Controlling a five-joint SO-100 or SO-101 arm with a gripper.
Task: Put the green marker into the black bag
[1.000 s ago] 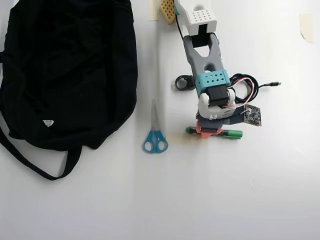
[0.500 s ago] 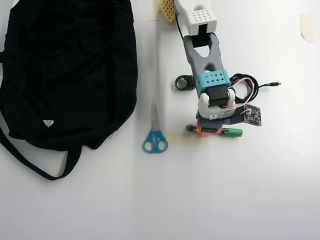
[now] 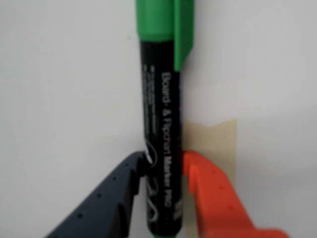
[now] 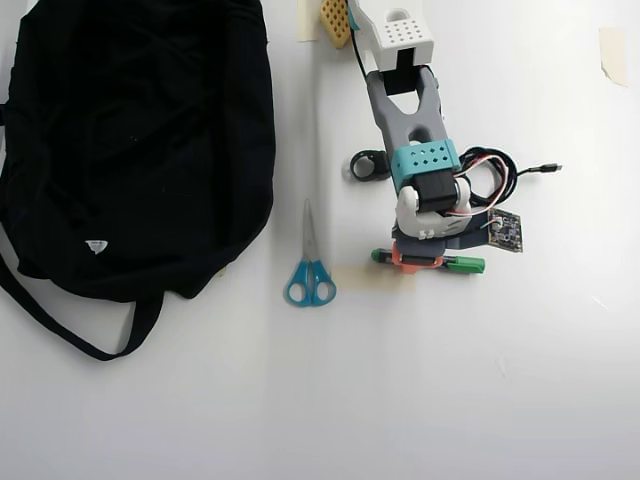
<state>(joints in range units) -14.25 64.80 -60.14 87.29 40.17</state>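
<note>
The green marker [image 3: 161,99] lies on the white table, its green cap far from the wrist camera and its dark printed barrel running back between my fingers. My gripper [image 3: 163,161] is shut on the green marker, with the dark blue finger [image 3: 124,183] on its left and the orange finger [image 3: 208,188] on its right. From overhead, my gripper [image 4: 418,260] sits over the marker's middle, and the green cap [image 4: 465,265] sticks out to the right. The black bag [image 4: 130,130] lies far to the left, its thin strap [image 4: 60,325] trailing below it.
Blue-handled scissors [image 4: 310,270] lie between the bag and the arm. A black ring-shaped part [image 4: 368,165], a coiled black cable [image 4: 500,175] and a small circuit board [image 4: 505,232] sit close around the arm. A beige tape patch [image 3: 218,144] lies under the marker.
The marker's cap end has shifted very slightly toward the arm. The arm itself has hardly moved.
</note>
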